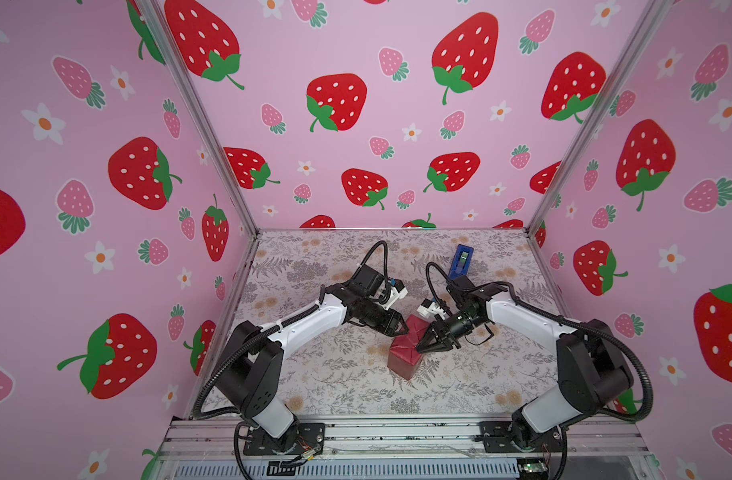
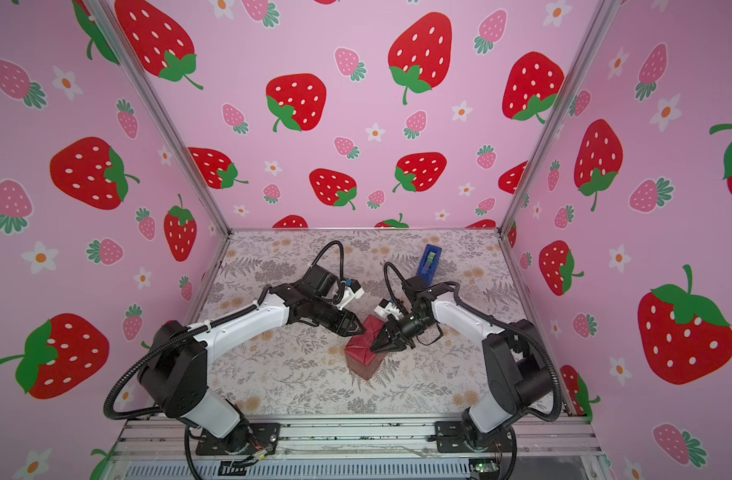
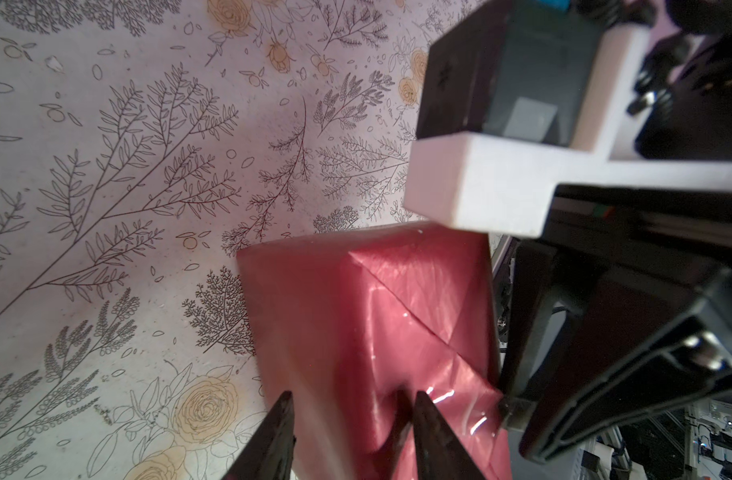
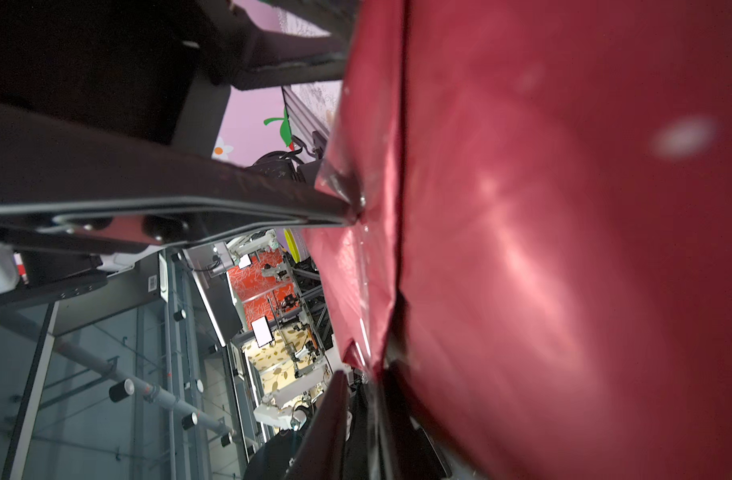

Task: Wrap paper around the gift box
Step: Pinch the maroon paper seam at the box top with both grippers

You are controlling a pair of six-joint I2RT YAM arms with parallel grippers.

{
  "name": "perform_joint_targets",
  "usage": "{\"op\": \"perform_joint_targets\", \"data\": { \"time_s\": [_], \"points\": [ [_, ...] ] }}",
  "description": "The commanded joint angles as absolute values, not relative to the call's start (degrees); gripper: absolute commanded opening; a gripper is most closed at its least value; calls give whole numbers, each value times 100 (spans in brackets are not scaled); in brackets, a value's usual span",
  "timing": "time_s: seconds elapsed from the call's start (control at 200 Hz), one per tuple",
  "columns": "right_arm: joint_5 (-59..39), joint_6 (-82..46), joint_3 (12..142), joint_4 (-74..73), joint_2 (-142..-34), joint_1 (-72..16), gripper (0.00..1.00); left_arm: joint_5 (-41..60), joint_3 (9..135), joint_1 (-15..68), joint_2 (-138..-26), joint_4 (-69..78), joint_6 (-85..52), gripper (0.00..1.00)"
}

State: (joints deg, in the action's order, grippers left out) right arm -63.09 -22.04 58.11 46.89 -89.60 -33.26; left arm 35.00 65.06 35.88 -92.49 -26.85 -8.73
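Crimson paper (image 1: 405,353) covered the gift box on every face in view, making a creased, box-shaped parcel. It stood on the floral tabletop (image 1: 335,374) directly between the two claws, and none of the box's own dark surface showed.

The left claw (image 1: 405,331) sat at the parcel's upper edge on its own side. In the left wrist view its fingers (image 3: 430,440) stood partly apart, with one side of the parcel lying between and just beyond them. One tip lay against the shiny face beside a strip of clear, glossy film (image 3: 451,399). The other tip was at the parcel's outer edge. In the right wrist view, that claw's dark fingertip met the paper at a small dimple.

The right claw (image 1: 419,350) pointed down onto the parcel's top from the opposite side, close to the left claw's tips in both top views. Its jaws were only a sliver apart. A folded ridge of paper ended right at the gap, and I could not tell whether it was pinched.

A blue tape dispenser (image 1: 461,259) stood well behind the right claw, apart from the parcel.
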Motion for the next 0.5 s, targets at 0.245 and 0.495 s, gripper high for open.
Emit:
{"op": "perform_joint_targets", "data": {
  "time_s": [0.245, 0.495],
  "points": [
    [-5912, -2470, 5573, 4843, -8668, -3353, 12, 3410, 6361, 3568, -9477, -2918, -746, 47],
    [-5793, -2531, 5511, 4876, -8505, -3357, 0, 3360, 6381, 3566, -9523, -2995, -721, 47]
  ]
}}
